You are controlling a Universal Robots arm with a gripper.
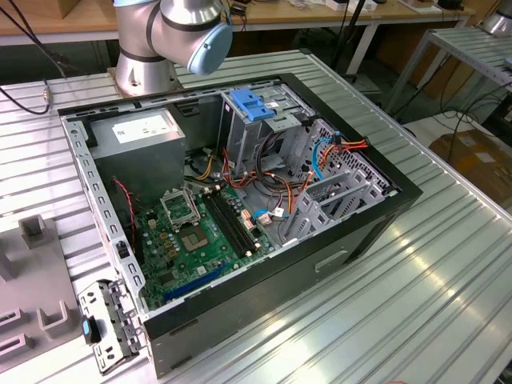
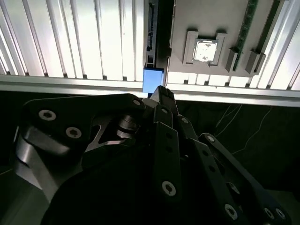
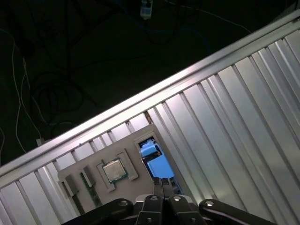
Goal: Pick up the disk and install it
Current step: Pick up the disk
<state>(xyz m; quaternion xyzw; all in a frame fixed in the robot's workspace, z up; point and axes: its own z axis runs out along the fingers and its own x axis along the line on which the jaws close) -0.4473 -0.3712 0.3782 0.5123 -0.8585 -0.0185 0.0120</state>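
Item: disk [image 3: 158, 164], not yet picked, standing in grey fixture [image 2: 206, 16]. Close by disk: gripper [image 3: 162, 181], fingers [image 3: 159, 188] pressed together, empty. Installation outstanding.

computer case [image 1: 398, 189] open on table [image 1: 432, 304] | green motherboard [image 1: 192, 240] inside | blue bracket [image 1: 252, 104] atop cage [image 1: 240, 138]

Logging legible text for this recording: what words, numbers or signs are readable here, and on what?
None can be read.
White label on the grey power-supply box: print too small to read.
Chip in the grey holder, in the first wrist view: markings blurred.
Green motherboard: lettering too small to read.
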